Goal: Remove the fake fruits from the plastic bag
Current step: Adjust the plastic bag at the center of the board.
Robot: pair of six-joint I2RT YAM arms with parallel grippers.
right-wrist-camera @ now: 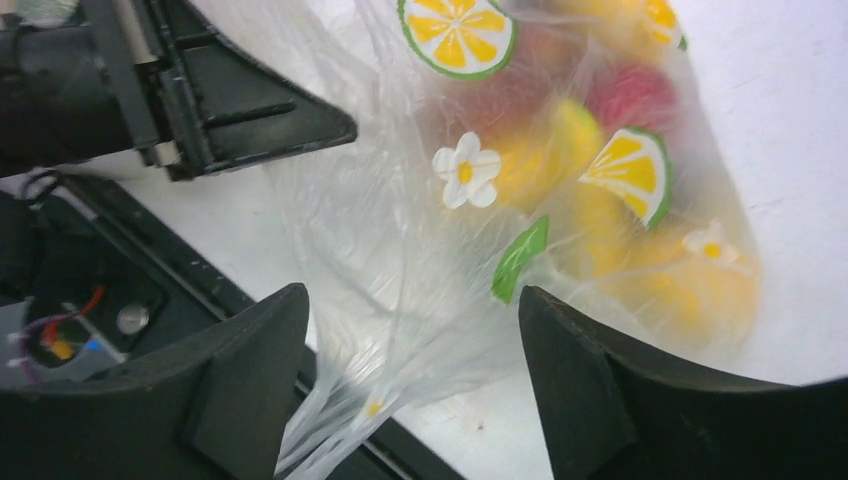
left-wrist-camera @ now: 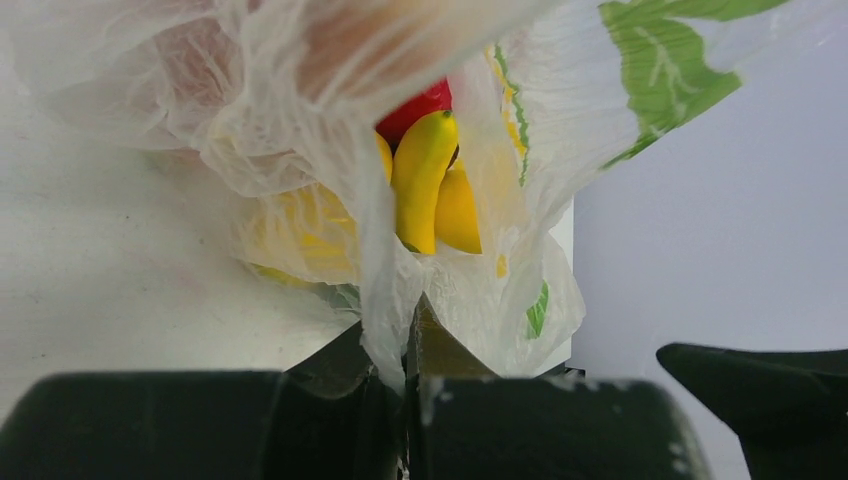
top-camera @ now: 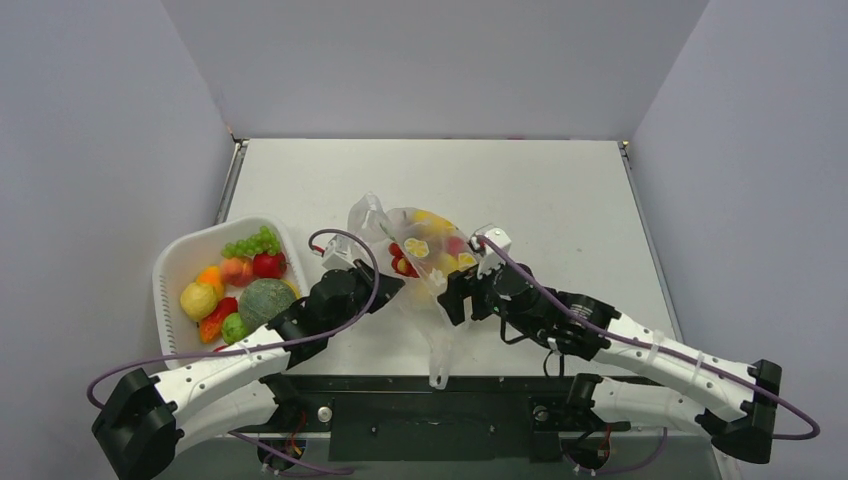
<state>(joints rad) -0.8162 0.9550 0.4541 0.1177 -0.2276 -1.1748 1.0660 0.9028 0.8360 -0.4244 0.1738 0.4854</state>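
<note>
Right gripper point(right-wrist-camera: 410, 305) astride plastic bag point(right-wrist-camera: 520, 200) film

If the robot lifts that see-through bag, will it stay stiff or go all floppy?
Probably floppy: the plastic bag is thin and crinkled, bunching where the left hand pinches it. The fake fruits look loose inside, so they would likely slide and sag downward.

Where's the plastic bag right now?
In the top view the plastic bag lies near the middle of the table, right of the white basket, its film pinched by the left hand and straddled by the open right hand.
</note>
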